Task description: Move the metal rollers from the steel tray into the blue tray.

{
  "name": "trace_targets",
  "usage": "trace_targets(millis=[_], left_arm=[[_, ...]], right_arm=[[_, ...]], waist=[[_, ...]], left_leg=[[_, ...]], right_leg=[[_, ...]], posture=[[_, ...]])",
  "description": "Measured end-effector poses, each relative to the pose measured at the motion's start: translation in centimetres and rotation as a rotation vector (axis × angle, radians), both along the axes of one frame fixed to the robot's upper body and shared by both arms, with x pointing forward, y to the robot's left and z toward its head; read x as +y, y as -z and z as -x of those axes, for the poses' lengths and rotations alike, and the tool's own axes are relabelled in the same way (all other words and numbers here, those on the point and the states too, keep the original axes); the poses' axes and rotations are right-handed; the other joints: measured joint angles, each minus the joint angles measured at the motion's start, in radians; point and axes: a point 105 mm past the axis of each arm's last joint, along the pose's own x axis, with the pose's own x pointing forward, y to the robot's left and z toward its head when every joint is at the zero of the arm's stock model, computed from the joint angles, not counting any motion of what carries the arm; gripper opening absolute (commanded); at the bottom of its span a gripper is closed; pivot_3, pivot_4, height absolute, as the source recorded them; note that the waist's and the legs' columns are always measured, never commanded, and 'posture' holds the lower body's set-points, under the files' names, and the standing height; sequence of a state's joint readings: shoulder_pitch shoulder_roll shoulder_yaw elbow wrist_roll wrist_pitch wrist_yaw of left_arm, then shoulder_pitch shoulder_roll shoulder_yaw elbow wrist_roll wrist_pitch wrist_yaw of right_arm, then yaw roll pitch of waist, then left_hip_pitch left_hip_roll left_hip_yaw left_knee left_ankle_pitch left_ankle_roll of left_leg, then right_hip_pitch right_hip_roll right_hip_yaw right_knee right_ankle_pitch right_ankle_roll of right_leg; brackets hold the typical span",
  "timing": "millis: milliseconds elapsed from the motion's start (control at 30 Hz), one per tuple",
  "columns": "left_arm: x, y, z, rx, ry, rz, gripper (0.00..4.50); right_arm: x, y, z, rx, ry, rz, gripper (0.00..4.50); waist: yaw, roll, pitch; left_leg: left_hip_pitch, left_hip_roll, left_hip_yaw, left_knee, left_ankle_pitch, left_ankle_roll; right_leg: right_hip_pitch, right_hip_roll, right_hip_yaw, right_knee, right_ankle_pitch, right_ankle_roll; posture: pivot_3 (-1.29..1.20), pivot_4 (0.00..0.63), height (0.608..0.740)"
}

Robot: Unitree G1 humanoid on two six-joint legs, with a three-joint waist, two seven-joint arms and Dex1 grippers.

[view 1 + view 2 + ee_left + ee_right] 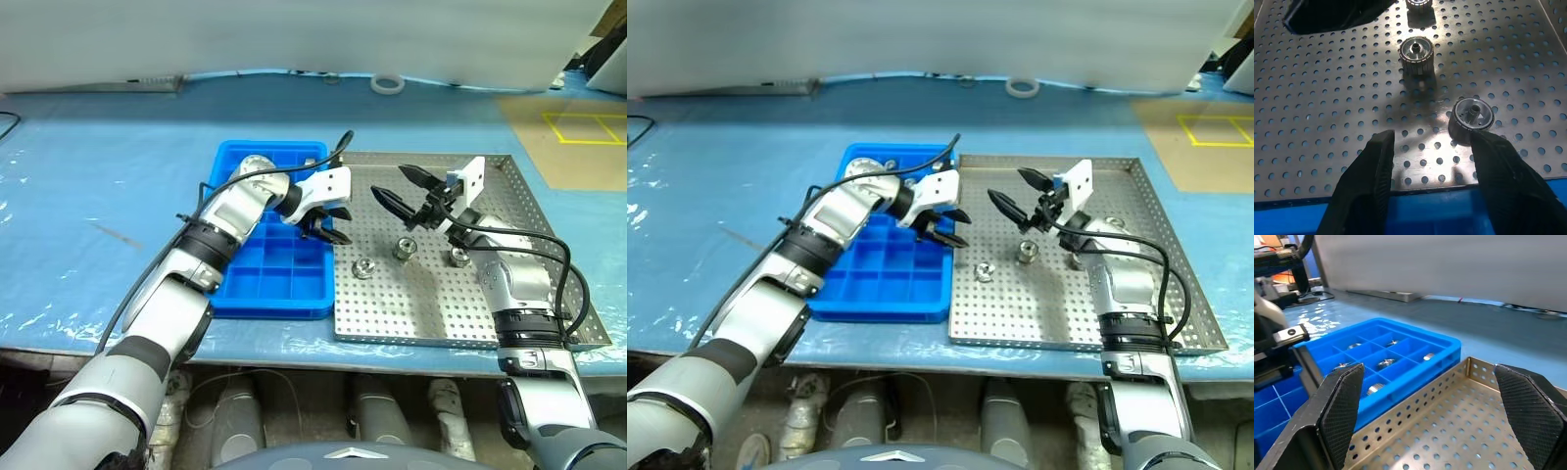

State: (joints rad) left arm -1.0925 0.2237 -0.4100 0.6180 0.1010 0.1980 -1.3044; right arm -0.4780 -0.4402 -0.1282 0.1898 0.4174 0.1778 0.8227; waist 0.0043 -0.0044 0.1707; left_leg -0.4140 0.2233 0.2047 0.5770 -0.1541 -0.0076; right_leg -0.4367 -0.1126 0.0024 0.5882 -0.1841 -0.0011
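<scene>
The left pincer [328,223] hangs at the centre of the head view, over the seam where the blue tray meets the steel tray, its black fingers partly spread and grasping nothing; the wrist view shows bare perforated floor between them. The right pincer [404,192] sits just right of centre, above the upper middle of the steel tray, spread wide and empty.

Largest first: the blue worktop [108,186] carries both trays. The steel tray [529,220] fills the centre-right of the frame. The blue tray [279,284] lies touching its left rim, and the right wrist view shows several silver rollers already sitting in its far compartments.

Three metal rollers [363,267] stand upright on the steel floor in a loose row across the middle of the frame, holes facing up, so no long axis constrains the approach.

The relation that matters: the leftmost roller lies just below and right of the left pincer. In the left wrist view it stands just ahead of one fingertip [1484,147], not between the two. The left arm looks nearer to it; the other two rollers lie closer to the right pincer.
</scene>
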Motion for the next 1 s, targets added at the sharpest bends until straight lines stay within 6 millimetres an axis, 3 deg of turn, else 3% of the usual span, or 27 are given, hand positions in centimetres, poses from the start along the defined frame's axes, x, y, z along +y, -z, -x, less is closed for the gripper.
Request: trace_targets(millis=[167,367,667,1000], left_arm=[[-1.0,2.0,-0.1,-0.010,0.072,-0.112,2.52],[-1.9,3.2,0.1,-0.018,0.137,-0.180,2.52],[-2.0,3.9,0.4,-0.030,0.213,-0.262,2.52],[-2.4,4.5,1.4,-0.002,0.279,-0.297,2.52]], right_arm=[[-1.4,1.7,1.4,0.037,0.062,0.016,4.50],[-3.0,1.2,2.6,0.014,0.142,0.020,4.50],[-3.3,1.9,3.6,0.051,0.167,0.021,4.50],[-2.6,1.8,6.0,0.143,0.074,0.015,4.50]], waist=[[-0.003,0.000,0.000],[-0.027,0.000,0.000],[-0.048,0.000,0.000],[-0.048,0.000,0.000]], left_leg=[[0.000,0.001,0.000,-0.001,0.000,0.001],[0.002,0.000,0.000,0.000,-0.001,-0.003],[0.001,0.000,0.000,-0.001,-0.001,-0.003],[0.001,0.000,0.000,-0.001,-0.001,-0.002]], right_leg=[[-0.002,0.000,0.000,0.000,0.000,0.000],[-0.001,0.000,0.001,0.000,0.000,0.001],[-0.002,0.000,0.000,-0.001,0.000,0.001],[-0.001,0.000,0.000,-0.002,0.000,0.001]], posture=[[-0.44,0.150,0.740],[-0.49,0.150,0.740],[-0.52,0.150,0.740],[-0.55,0.150,0.740]])
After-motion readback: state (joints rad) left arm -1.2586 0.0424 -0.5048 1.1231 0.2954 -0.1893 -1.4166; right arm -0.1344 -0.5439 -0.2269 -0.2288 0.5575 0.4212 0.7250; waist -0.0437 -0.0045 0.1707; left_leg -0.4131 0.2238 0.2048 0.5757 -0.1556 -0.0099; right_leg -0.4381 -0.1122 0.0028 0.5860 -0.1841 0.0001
